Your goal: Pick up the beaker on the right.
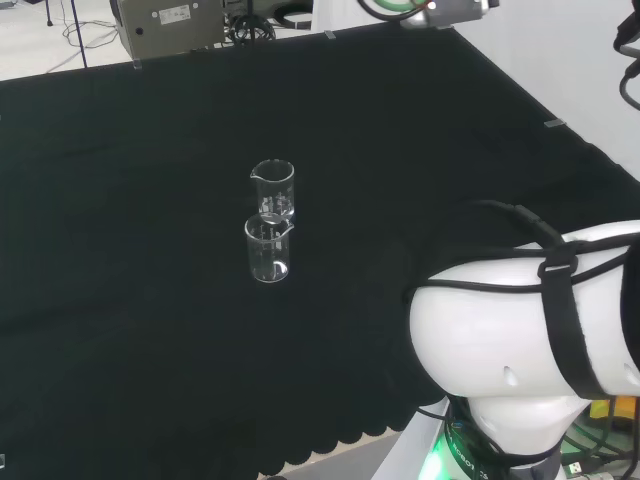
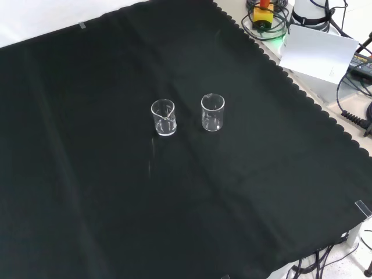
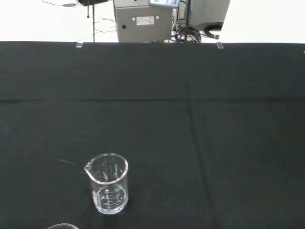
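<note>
Two clear glass beakers stand upright and close together near the middle of the black cloth. In the head view one beaker (image 1: 268, 250) is nearer and the other beaker (image 1: 272, 189) stands just behind it. The front view shows them side by side and a little apart, the left beaker (image 2: 163, 118) with its spout toward the camera. Both look empty. In the wrist view one whole beaker (image 3: 108, 183) stands some way ahead, and the rim of the second beaker (image 3: 62, 226) just shows at the picture's edge. The arm's white link (image 1: 520, 340) is at the head view's lower right.
The cloth's scalloped edge (image 2: 302, 96) runs along the front view's right side, with cables and a white sheet (image 2: 317, 52) beyond it. A grey equipment box (image 1: 165, 25) stands past the cloth's far edge in the head view.
</note>
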